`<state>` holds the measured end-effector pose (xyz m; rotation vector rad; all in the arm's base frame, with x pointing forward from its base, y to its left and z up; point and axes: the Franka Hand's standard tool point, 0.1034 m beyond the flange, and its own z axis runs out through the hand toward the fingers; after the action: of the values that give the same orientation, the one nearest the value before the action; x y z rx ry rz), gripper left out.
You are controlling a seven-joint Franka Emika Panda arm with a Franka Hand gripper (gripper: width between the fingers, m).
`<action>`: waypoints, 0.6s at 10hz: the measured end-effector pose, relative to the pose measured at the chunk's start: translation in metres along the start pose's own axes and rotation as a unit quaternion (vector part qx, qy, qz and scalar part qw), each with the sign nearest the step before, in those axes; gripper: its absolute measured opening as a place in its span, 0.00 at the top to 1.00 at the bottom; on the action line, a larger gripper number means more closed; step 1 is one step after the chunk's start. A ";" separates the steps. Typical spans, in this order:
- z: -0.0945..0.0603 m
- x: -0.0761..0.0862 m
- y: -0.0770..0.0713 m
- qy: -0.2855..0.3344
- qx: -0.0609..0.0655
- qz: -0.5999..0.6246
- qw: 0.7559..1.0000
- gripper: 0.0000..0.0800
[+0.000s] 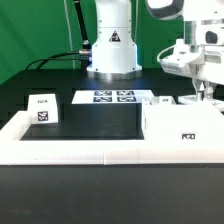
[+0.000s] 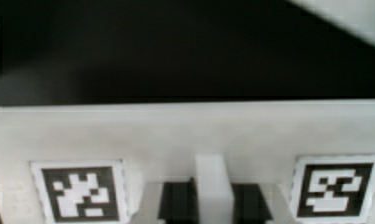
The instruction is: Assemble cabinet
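The cabinet body [image 1: 180, 125], a big white box with a small tag on its front, lies on the black table at the exterior view's right. My gripper [image 1: 206, 96] is down behind it, at a separate white board. In the wrist view this board [image 2: 184, 130] fills the lower half, with one tag [image 2: 81, 190] and another tag [image 2: 335, 187] on either side of my gripper [image 2: 212, 200]. My dark fingers [image 2: 177, 200] stand close on both sides of a thin white rib [image 2: 212, 180] of the board and appear shut on it. A small white tagged panel [image 1: 43, 108] stands at the exterior view's left.
The marker board [image 1: 112, 97] lies flat in front of the robot base [image 1: 110, 50]. A low white rail frame [image 1: 70, 148] borders the table's front. A small white piece [image 1: 160, 100] lies just behind the body. Black table shows beyond the separate white board in the wrist view.
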<state>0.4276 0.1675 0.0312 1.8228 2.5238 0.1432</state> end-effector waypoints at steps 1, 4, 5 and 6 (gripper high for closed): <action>-0.006 -0.006 0.001 -0.008 0.001 0.013 1.000 0.91; -0.023 -0.038 0.007 -0.022 -0.017 0.044 0.999 0.91; -0.022 -0.039 0.006 -0.022 -0.016 0.051 0.998 0.91; -0.022 -0.038 0.006 -0.022 -0.016 0.050 0.998 0.91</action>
<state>0.4433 0.1319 0.0521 1.9205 2.3884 0.1429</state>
